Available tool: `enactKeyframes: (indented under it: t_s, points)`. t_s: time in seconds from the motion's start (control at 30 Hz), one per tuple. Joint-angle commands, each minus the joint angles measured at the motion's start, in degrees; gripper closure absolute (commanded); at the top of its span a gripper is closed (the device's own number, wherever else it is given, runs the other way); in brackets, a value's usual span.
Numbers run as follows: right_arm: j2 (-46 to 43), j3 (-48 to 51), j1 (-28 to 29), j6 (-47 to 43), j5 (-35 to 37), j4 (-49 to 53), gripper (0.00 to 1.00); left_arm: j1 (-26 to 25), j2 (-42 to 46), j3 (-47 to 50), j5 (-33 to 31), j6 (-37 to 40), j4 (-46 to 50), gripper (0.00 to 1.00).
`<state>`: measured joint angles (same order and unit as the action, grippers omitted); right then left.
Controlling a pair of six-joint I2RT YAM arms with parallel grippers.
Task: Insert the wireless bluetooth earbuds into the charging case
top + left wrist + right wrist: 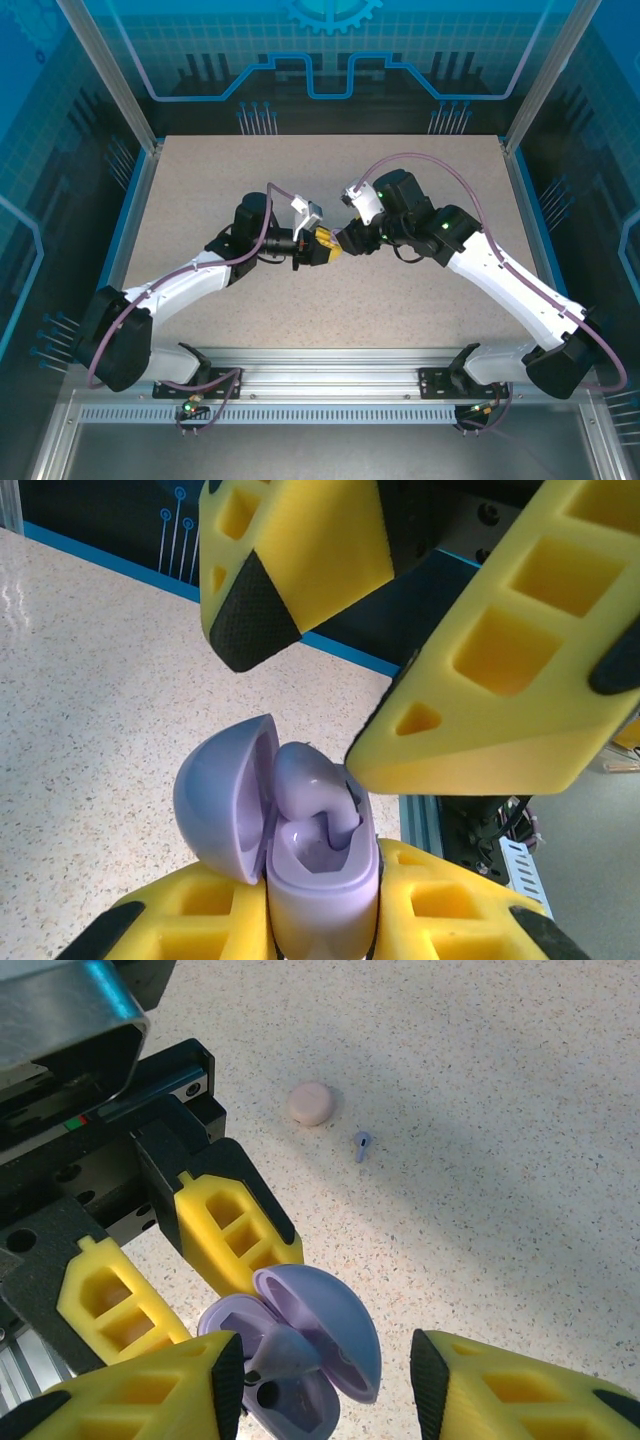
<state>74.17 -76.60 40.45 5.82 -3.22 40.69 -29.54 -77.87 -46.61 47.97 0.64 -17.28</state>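
My left gripper [322, 925] is shut on the body of a lilac charging case [322, 885]. Its domed lid [222, 802] is hinged open to the left. One lilac earbud [312, 785] sits partly in the case and sticks up out of its well. My right gripper [325, 1385] is open just over the case [300, 1405], one fingertip [222, 1380] beside the earbud [285, 1353] and the other well clear. A second lilac earbud [361, 1144] lies loose on the table. In the top view the two grippers [322, 245] [346, 243] meet at the table's middle.
A closed pale pink round case [310, 1103] lies on the speckled table [480, 1110] near the loose earbud. The blue-edged table border [120, 565] runs behind the grippers. Open tabletop lies all round the two arms [330, 310].
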Motion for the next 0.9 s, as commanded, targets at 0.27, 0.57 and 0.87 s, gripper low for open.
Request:
enactKeyframes:
  t_s: [0.27,0.57,0.87]
  points:
    - [-0.4,-2.8,-0.5,3.6,-1.0,2.5,0.54,-0.4,1.5,-1.8,-4.8,3.4,2.5,0.86]
    - [2.3,-3.8,-0.6,8.0,-2.7,2.7,0.62,-0.4,2.0,-1.9,-6.6,3.7,2.5,0.85]
    - [4.3,-4.3,-0.9,9.2,-2.8,3.0,0.63,-0.4,2.4,-2.3,-6.5,3.7,2.7,0.86]
